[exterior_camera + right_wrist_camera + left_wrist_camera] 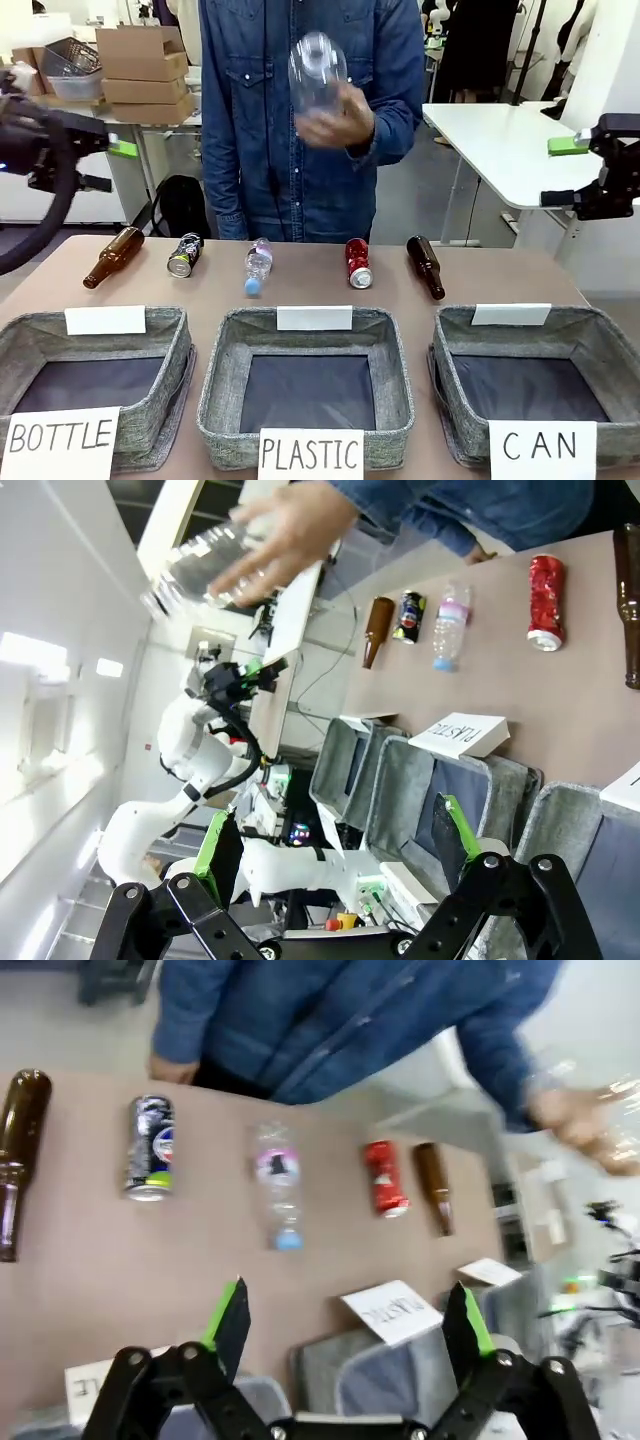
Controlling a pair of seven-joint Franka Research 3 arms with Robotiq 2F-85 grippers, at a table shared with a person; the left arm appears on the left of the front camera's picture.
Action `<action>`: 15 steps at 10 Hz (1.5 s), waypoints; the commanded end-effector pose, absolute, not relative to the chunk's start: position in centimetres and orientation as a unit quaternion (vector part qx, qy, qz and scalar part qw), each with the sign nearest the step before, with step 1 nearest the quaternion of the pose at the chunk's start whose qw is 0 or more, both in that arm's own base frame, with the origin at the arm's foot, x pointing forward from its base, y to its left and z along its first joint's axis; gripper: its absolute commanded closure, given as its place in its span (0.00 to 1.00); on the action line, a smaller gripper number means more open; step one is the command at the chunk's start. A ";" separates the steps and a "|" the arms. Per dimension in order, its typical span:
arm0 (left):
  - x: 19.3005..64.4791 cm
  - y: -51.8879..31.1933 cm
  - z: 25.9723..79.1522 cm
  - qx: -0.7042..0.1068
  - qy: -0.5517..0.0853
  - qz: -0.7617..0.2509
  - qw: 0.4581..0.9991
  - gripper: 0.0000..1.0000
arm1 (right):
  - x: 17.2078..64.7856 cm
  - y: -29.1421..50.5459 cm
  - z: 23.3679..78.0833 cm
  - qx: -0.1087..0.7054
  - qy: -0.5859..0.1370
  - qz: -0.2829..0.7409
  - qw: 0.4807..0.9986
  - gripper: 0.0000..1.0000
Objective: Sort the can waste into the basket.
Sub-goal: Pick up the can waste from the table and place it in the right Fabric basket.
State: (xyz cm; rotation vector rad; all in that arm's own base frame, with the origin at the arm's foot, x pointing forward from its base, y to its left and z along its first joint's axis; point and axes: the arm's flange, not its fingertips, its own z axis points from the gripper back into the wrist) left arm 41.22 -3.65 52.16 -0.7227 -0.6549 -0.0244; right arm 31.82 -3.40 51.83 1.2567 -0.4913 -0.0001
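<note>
Red can (357, 263) and black can (185, 254) lie on their sides in the row on the desk (300, 295), well apart from the CAN basket (600, 345), which stands empty at the robot's right. Left pincer (348, 1305) and right pincer (335, 820) are both released and empty, held clear, presumably because the person's hand (335, 122) holds up a plastic bottle (318, 68).

The left gripper (106, 165) hangs at the upper left of the front view, raised, its fingers pointing toward the frame's centre. The right gripper (560, 172) sits by the right edge at a similar height, pointing left. In both wrist views the jaws stand wide apart, green pads (225, 1310) facing inward. The white left arm (185, 755) shows bent at the centre left of the right wrist view.
</note>
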 end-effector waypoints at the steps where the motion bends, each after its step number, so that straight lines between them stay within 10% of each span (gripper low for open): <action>1: 45.7 -7.4 52.1 -0.307 -0.216 -0.022 0.927 0.00 | 32.3 -3.2 52.0 0.587 -0.236 0.006 0.774 0.00; 6: 42.9 1.8 52.0 -0.361 -0.109 -0.113 0.919 0.00 | 32.3 -3.2 52.0 0.587 -0.236 0.006 0.774 0.00; 10: 36.2 8.5 51.2 -0.381 -0.176 -0.087 0.903 0.00 | 32.3 -3.2 52.0 0.587 -0.236 0.006 0.774 0.00; 15: 40.6 4.3 49.0 -0.294 -0.172 -0.065 0.938 0.00 | 32.3 -3.2 52.0 0.587 -0.236 0.006 0.774 0.00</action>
